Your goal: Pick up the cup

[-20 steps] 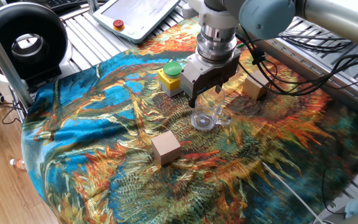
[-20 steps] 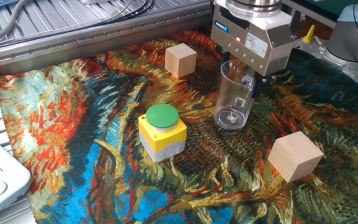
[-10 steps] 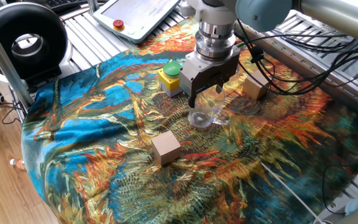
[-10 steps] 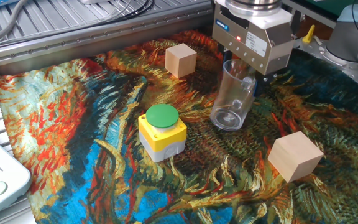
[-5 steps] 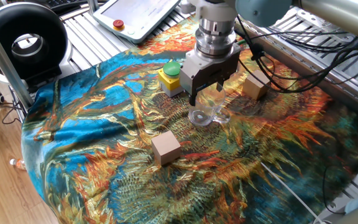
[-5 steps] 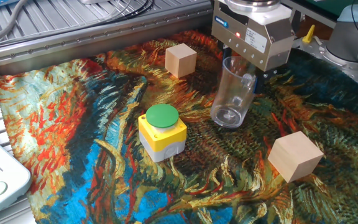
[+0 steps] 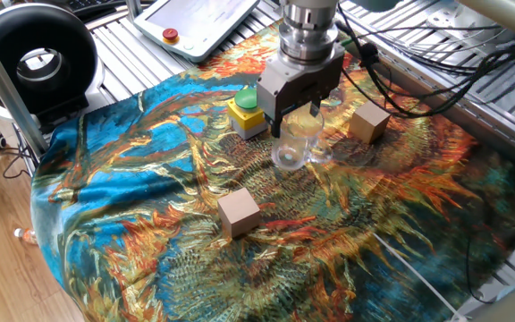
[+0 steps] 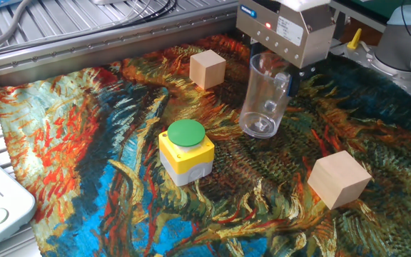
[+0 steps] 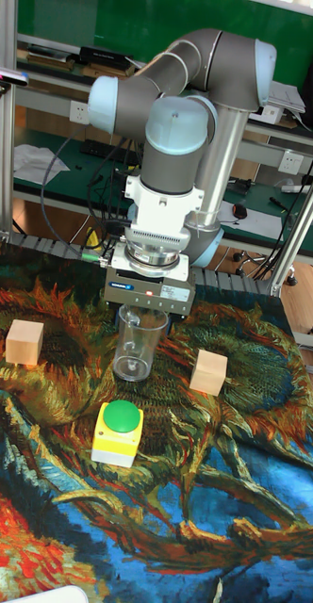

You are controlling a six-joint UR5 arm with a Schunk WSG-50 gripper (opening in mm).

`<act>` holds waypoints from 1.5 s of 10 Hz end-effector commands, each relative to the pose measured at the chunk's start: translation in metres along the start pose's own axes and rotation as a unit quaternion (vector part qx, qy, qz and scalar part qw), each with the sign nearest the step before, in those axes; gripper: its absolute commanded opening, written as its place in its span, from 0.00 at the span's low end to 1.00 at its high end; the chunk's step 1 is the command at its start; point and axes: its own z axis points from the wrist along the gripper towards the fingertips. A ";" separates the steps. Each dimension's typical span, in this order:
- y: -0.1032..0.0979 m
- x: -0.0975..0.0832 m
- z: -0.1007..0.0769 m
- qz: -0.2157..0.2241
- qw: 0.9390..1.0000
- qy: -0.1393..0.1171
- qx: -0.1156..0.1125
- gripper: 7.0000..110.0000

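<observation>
One thing matters here, the cup [image 8: 265, 96], and reading the other fixed view from left to right, it comes after the yellow button box [image 8: 185, 150] with its green cap and the wooden cube [image 8: 207, 68] behind it. The cup is hanging tilted under the gripper [image 8: 289, 77], its round base [image 8: 260, 126] appearing to float just above the painted cloth [image 8: 84, 135], not sitting on it. The fingers are clenching on the upper rim, pinching the wall near the small side handle, so the claw is grasping the cup. Farther right, a second wooden cube [image 8: 339, 178] is lying well apart from it.

In the tall fixed view the same order is showing: a cube [image 9: 24, 341] at the left, then the cup [image 9: 136, 344] dangling below the gripper [image 9: 144, 314], then a cube [image 9: 209, 371] at the right, with the button box [image 9: 117, 431] just in front.

Judging by its thin clear plastic, the cup is probably handling as very light, somewhat flexible and slick. A rim pinch is letting it swing and tilt, and hard squeezing could be bowing the wall. A hold lower on the wall or beside the handle would likely be steadying it; gentle motion is advisable.
</observation>
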 end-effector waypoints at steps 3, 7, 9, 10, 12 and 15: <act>-0.001 -0.017 -0.007 -0.007 1.000 -0.003 -0.003 0.79; -0.003 -0.019 -0.014 -0.011 1.000 0.001 -0.001 0.79; -0.005 -0.019 -0.015 -0.011 1.000 0.002 0.003 0.79; -0.004 -0.021 -0.015 -0.011 1.000 0.000 0.002 0.79; -0.004 -0.021 -0.020 -0.009 1.000 0.001 0.010 0.79; -0.008 -0.017 -0.025 -0.012 1.000 0.001 0.021 0.79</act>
